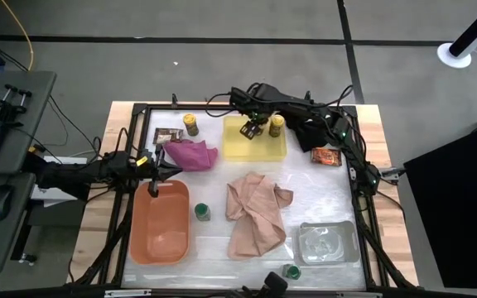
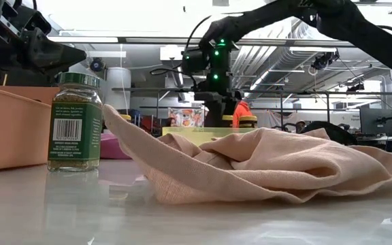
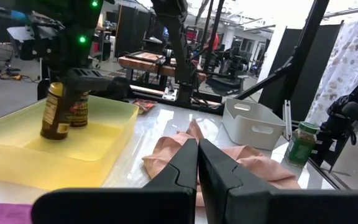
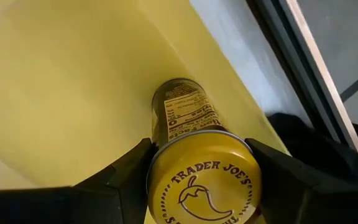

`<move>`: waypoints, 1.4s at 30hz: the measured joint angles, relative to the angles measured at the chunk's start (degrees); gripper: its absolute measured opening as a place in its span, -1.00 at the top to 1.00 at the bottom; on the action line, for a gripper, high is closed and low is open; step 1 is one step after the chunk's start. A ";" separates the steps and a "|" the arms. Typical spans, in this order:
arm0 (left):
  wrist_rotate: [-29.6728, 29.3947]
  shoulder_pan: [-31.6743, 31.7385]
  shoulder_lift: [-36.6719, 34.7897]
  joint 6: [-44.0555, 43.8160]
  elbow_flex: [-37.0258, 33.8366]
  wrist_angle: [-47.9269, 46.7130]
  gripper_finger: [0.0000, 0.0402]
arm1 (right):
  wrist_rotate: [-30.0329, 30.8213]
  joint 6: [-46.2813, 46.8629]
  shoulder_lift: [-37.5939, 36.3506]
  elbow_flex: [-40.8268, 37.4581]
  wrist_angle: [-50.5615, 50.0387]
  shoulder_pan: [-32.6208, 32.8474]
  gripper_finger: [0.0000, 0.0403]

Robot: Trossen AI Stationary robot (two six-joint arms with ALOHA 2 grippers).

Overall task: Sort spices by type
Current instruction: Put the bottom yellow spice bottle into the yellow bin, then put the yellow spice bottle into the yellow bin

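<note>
From above we see our right gripper (image 1: 252, 127) reaching down into the shallow yellow plastic tray (image 1: 255, 150), and at its wrist its fingers clamp the yellow-lidded glass spice jar (image 4: 194, 163), while our left gripper (image 3: 197, 163) hovers pinched shut, empty.

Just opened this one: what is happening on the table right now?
The right gripper has its fingers closed around a yellow-lidded jar over the yellow tray, where a second yellow-lidded jar already stands. The left gripper waits shut above the orange tray. A third yellow-lidded jar, two green-lidded jars and two packets remain outside the trays.
</note>
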 joint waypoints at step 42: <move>0.00 -0.02 0.00 0.00 0.00 0.00 1.00 | -9.18 -1.53 -17.57 -0.02 8.26 0.84 -0.64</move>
